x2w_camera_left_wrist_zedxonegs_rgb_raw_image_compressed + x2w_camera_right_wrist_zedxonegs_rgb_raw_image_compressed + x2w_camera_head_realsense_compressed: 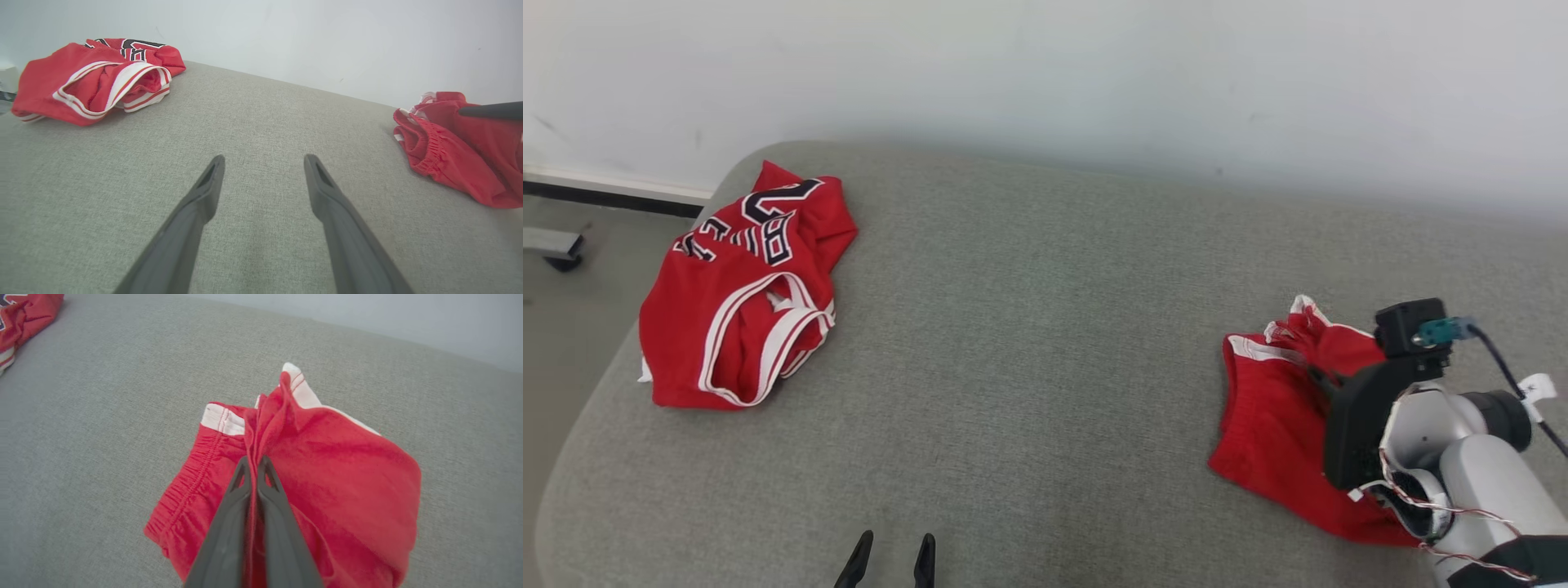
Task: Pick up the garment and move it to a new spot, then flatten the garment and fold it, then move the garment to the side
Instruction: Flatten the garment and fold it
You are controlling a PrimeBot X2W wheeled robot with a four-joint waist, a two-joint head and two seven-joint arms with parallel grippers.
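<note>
The garment (1266, 408) is a pair of red shorts with white trim and an elastic waistband, bunched on the right of the grey upholstered surface (1029, 359). My right gripper (254, 461) is shut on a raised fold of the garment (339, 465) near its middle, pulling the cloth into a ridge. In the head view the right gripper (1321, 380) reaches in from the lower right. The garment (449, 159) also lies at the right of the left wrist view. My left gripper (263, 159) stands open over bare fabric, low at the front edge (894, 543), holding nothing.
A second red garment, a jersey (743, 302) with black lettering and white-trimmed openings, lies crumpled at the far left (94, 77). A white wall (1045, 73) runs behind the surface. The surface's rounded left edge drops to the floor (564, 327).
</note>
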